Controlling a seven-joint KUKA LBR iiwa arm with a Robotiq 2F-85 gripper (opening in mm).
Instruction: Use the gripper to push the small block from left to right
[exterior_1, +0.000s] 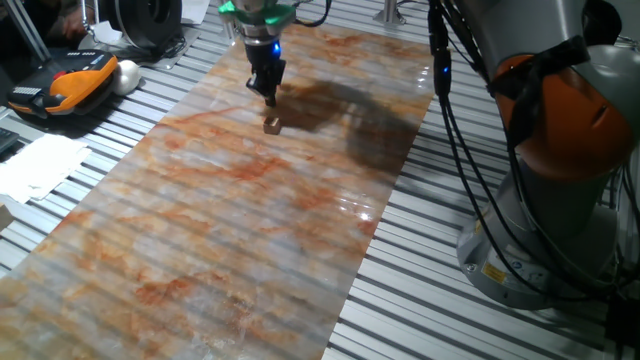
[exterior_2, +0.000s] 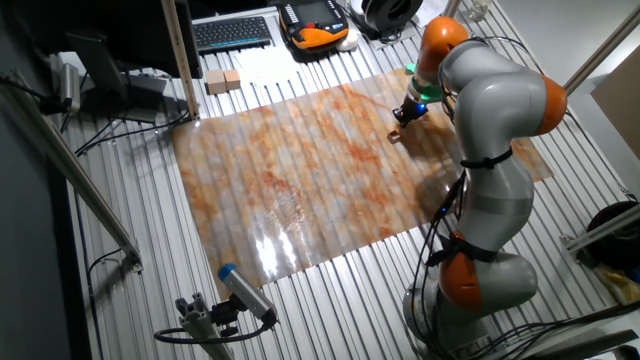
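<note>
No readable labels anywhere. One small block (exterior_1: 272, 123) (exterior_2: 395, 136) on the marbled mat (exterior_1: 220, 220) (exterior_2: 300, 180), gripper (exterior_1: 269, 96) (exterior_2: 405, 117) just beside it (fingers look narrow, can't tell for sure).

one fixed view low and near the marbled mat (exterior_1: 250, 230), the other high overhead, both sharing it

Brightness: even, moderate light is falling from overhead in both fixed views.
Shadows: the arm (exterior_1: 560, 110) is casting a soft dark patch on the marbled sheet (exterior_1: 200, 230), right of the gripper (exterior_1: 268, 97).
Glare: white reflections are showing on the sheet's glossy near edge in the other fixed view.
Sharpness: both pictures are looking slightly soft and grainy; the small block (exterior_1: 272, 124) is showing little detail.
</note>
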